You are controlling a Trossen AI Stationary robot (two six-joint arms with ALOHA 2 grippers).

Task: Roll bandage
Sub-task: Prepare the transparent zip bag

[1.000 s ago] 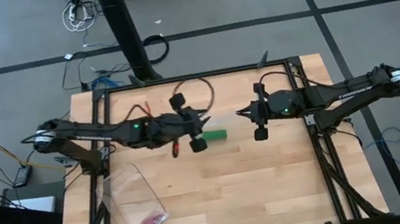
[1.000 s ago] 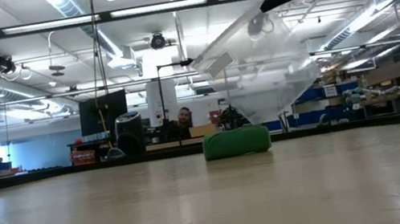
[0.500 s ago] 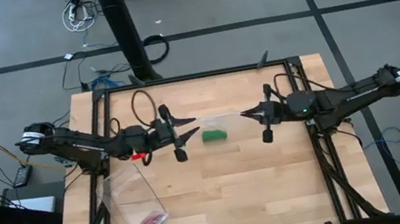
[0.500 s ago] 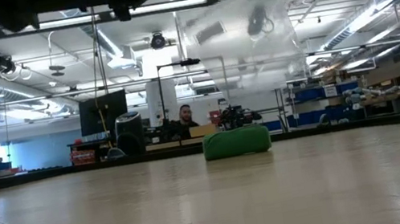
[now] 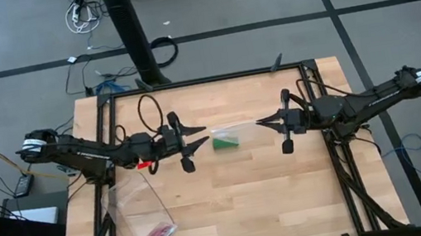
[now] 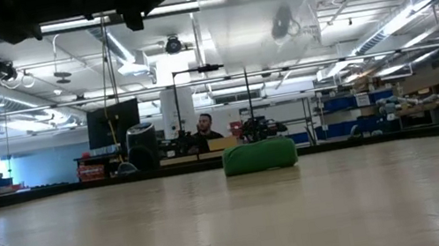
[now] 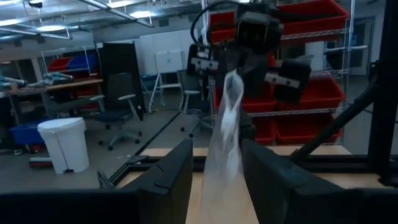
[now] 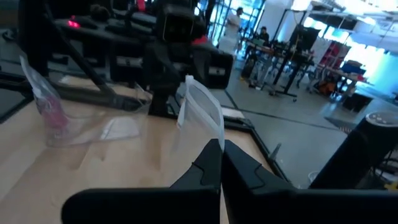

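The bandage (image 5: 225, 141) is a small green roll lying on its side on the table's middle; it also shows in the low view (image 6: 259, 156). A clear plastic bag (image 5: 235, 126) hangs in the air just above it, between my two grippers. My right gripper (image 5: 261, 123) is shut on the bag's right end. My left gripper (image 5: 197, 139) is open at the bag's left end. In the left wrist view the bag (image 7: 227, 130) runs into the gap between the left gripper's two fingers. My right gripper pinches the clear bag's edge strip (image 8: 200, 112) between its two fingertips. The fingers lie about level and point toward the table's left. The bag is lifted clear of the table and reaches out toward my left gripper. My left gripper's fingers (image 7: 177, 177) stand on either side of the bag; I cannot tell whether they touch it.
A second clear bag (image 5: 142, 216) with a small pink item (image 5: 159, 233) lies at the table's near left. A black frame (image 5: 327, 142) runs round the table. A person sits in the room beyond the far edge (image 6: 203, 128).
My left gripper has drawn back from the bandage toward the table's left edge and turned. My right gripper has gone a little toward the right edge with the bag. The bag, tilted before, now hangs higher and about level. The bandage has stayed in place.
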